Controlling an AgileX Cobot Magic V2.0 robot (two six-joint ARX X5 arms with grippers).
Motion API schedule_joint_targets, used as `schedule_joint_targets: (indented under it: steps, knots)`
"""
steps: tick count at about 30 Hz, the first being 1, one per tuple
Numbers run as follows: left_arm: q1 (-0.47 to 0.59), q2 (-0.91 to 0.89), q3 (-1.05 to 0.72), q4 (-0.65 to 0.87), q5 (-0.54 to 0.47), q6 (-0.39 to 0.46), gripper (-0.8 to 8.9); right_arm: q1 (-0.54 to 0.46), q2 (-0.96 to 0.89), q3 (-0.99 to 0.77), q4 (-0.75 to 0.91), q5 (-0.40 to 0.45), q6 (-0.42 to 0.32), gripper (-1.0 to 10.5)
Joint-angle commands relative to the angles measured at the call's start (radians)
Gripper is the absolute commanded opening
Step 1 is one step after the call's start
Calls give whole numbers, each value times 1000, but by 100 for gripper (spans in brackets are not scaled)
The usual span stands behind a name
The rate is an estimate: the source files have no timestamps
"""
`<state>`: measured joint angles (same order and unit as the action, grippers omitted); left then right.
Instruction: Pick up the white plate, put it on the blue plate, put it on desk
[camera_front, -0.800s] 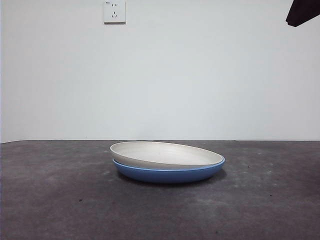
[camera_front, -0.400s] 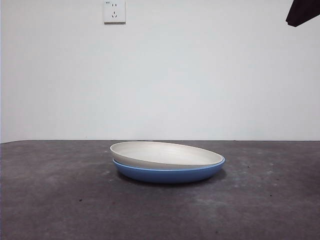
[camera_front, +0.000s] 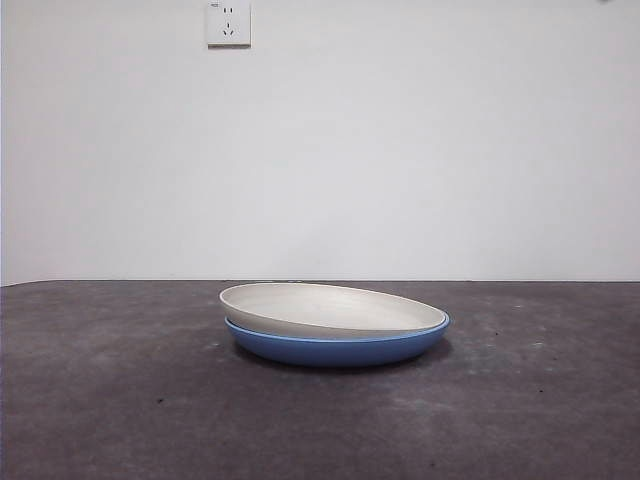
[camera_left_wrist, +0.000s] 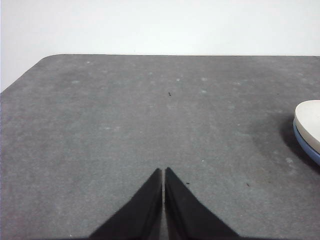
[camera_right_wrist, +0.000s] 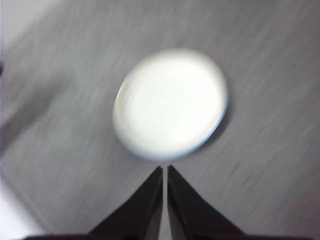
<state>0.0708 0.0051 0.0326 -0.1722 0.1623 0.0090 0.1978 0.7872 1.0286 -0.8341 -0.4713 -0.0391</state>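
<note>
The white plate (camera_front: 330, 307) rests tilted inside the blue plate (camera_front: 335, 347) at the middle of the desk (camera_front: 120, 400). Seen from the right wrist, the white plate (camera_right_wrist: 170, 102) is a blurred pale disc with a thin blue plate edge (camera_right_wrist: 220, 122) showing beside it. My right gripper (camera_right_wrist: 164, 170) hangs high above the stack, shut and holding nothing. My left gripper (camera_left_wrist: 163, 172) is shut over bare desk, and the edges of the white plate (camera_left_wrist: 309, 122) and blue plate (camera_left_wrist: 306, 147) show off to one side. Neither gripper appears in the front view.
A white wall with a socket (camera_front: 229, 22) stands behind the desk. The desk's rounded far corner (camera_left_wrist: 45, 59) shows in the left wrist view. The dark grey top spreads widely around the plates.
The black arm tip at the top right corner of the front view has left the picture. The plates have not moved.
</note>
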Motion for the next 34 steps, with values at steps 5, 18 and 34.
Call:
schedule_joint_targets:
  steps: [5,18,34]
  knots:
    - [3,-2,-21,-7,2,-6,10,-173,-210,-171,272,0,-55,11]
    - [3,-2,-21,-7,2,-6,10,-261,-562,-675,739,216,41,11]
    - [3,-2,-21,-7,2,-6,10,-261,-776,-988,789,344,127,11]
